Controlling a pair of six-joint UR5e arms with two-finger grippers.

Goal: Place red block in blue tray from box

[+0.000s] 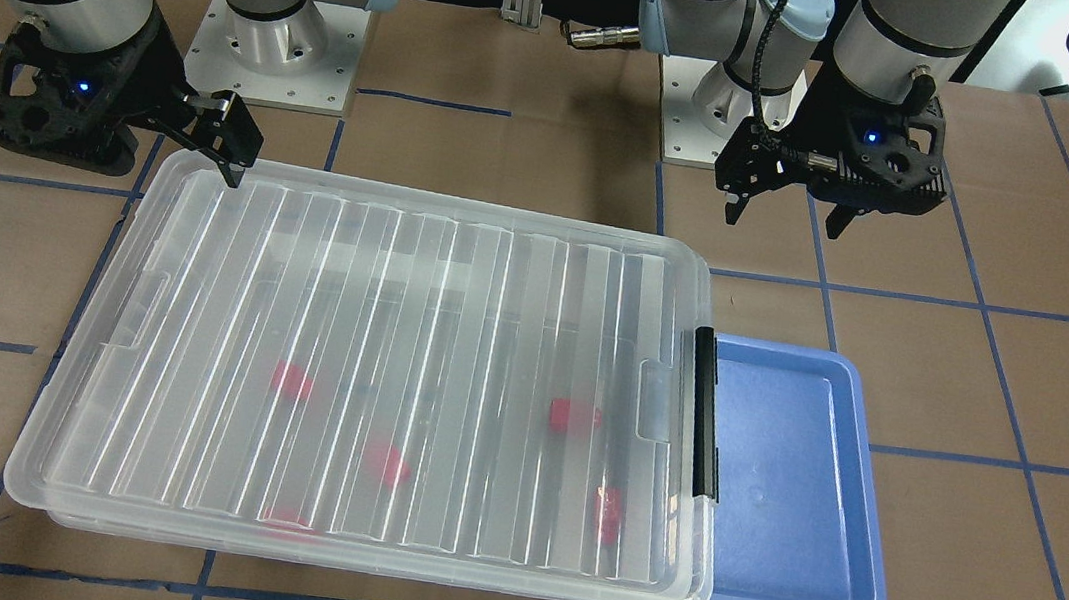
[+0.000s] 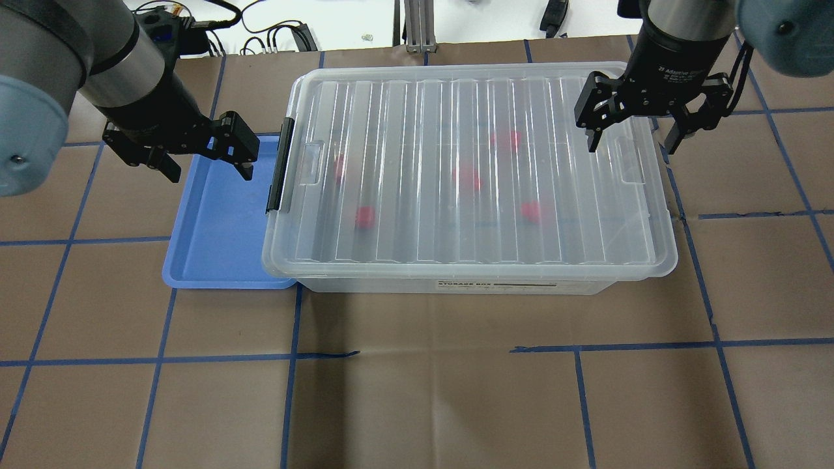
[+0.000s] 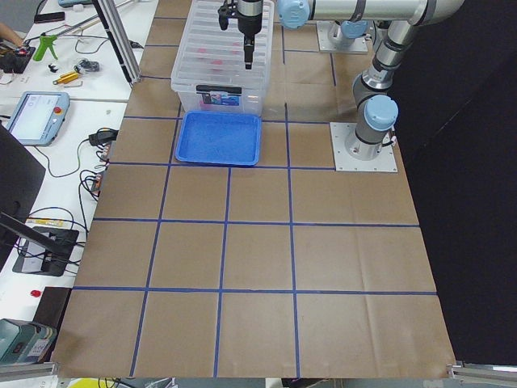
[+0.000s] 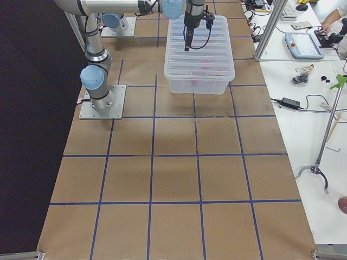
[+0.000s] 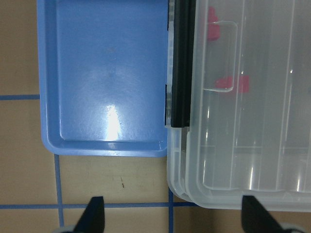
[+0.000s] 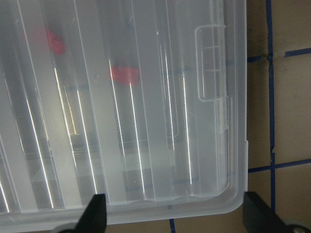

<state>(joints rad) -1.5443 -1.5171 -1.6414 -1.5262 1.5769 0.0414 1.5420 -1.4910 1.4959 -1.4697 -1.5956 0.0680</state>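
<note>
We see a table [image 2: 417, 404] covered in brown paper and marked into squares with blue tape [image 2: 163, 358]. The two arms stand on metal mounting plates [image 1: 271, 49] along one long side. In the side views, white benches [image 3: 81, 89] run along the other side, with cables, hand tools and a teach pendant [image 3: 36, 113] on them; the space behind the robot is dark.

The box [image 2: 417, 215] lies flat on the paper with its ribbed lid on. Its long axis runs across the robot's front, and its black clip handle [image 2: 280, 166] faces the robot's left. The blue tray [image 2: 215, 234] sits at that end. The lid's rim overhangs the tray's near edge, and the tray's long axis runs at a right angle to the box's.

Five red blocks [image 2: 468, 177] lie scattered inside the box, under the lid, well apart from one another. The ribbing blurs them, so we cannot tell which way their stubs point. One near the handle [image 1: 574, 415] seems to lie lengthwise with the box.

The left gripper [image 2: 210, 170] hangs over the tray's end nearer the robot, beside the handle, with its fingers spread and nothing between them. The right gripper [image 2: 631, 144] hangs over the opposite end of the lid, also spread wide and empty.
</note>
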